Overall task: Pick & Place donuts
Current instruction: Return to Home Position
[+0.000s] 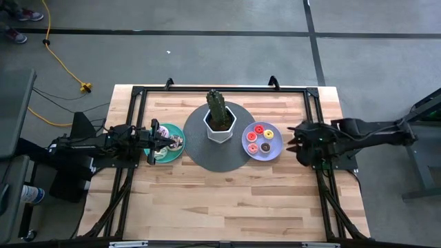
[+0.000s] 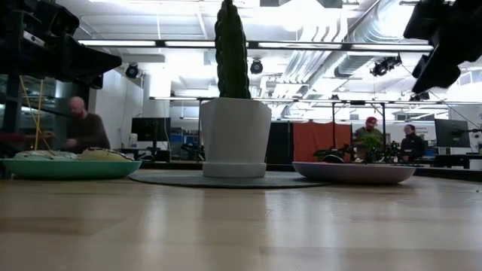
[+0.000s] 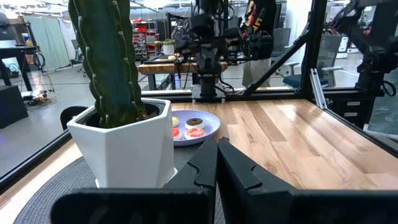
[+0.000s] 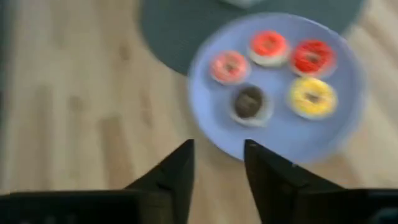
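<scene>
A red donut [image 4: 311, 56], an orange donut [image 4: 268, 45], a pink donut [image 4: 229, 66], a yellow donut [image 4: 312, 96] and a brown donut [image 4: 250, 102] are laid flat and apart from one another on the lavender plate [image 1: 275, 149], right of centre. Larger donuts [image 1: 176, 142] are seen on the teal plate [image 1: 180, 149] at the left, partly hidden beneath the left gripper [image 1: 166, 141], so their number cannot be told. Between the plates a cactus [image 1: 216, 107] is stood in a white hexagonal pot [image 1: 220, 133] on a round grey mat [image 1: 207, 156] at the middle of the bench [image 1: 227, 200]. The left gripper's fingers [image 3: 249, 177] are pressed together with nothing held. The right gripper [image 1: 294, 140] is held just right of the lavender plate, its fingers [image 4: 180, 168] narrowly parted and empty.
</scene>
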